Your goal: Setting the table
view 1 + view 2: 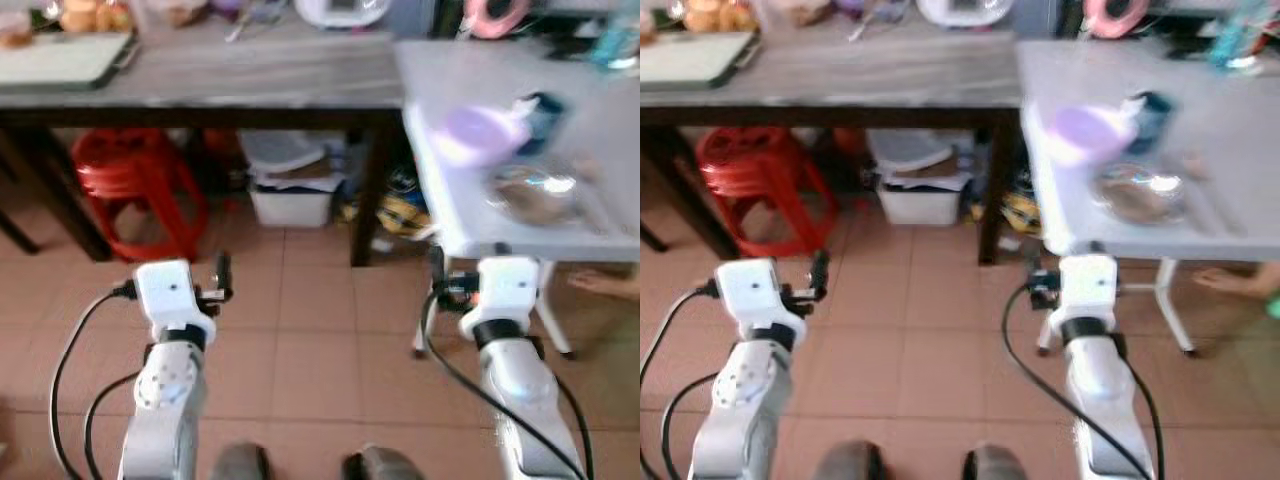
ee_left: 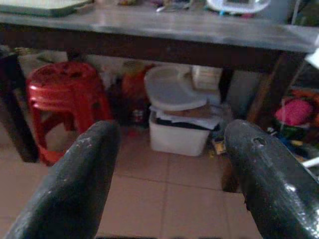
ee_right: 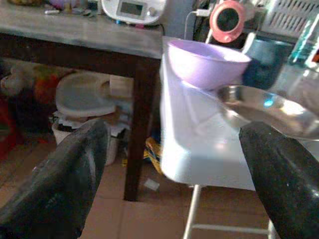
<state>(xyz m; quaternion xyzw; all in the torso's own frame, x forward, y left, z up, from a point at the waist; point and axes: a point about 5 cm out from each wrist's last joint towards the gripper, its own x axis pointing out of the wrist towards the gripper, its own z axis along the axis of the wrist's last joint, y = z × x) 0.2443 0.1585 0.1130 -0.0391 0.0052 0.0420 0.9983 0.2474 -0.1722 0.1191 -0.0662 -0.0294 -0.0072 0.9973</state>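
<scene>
My black fingers (image 2: 75, 184) stood wide apart on both sides, clamped on nothing: my left gripper (image 2: 169, 179) hung over the terracotta tiled floor (image 1: 300, 340), and my right gripper (image 3: 174, 184) was raised just before the near edge of the white folding table (image 1: 530, 240). Near that edge lay a shiny round metal plate (image 3: 269, 107). Just beyond it sat a lilac plastic bowl (image 3: 207, 62), with a dark teal cup (image 3: 266, 62) beside it. To my left, under the long grey-topped dark wooden table (image 1: 250, 80), stood a red plastic stool (image 1: 135, 185) and a white lidded storage box (image 2: 177, 134). On that table's far end rested a pale rectangular tray (image 1: 60, 60).
</scene>
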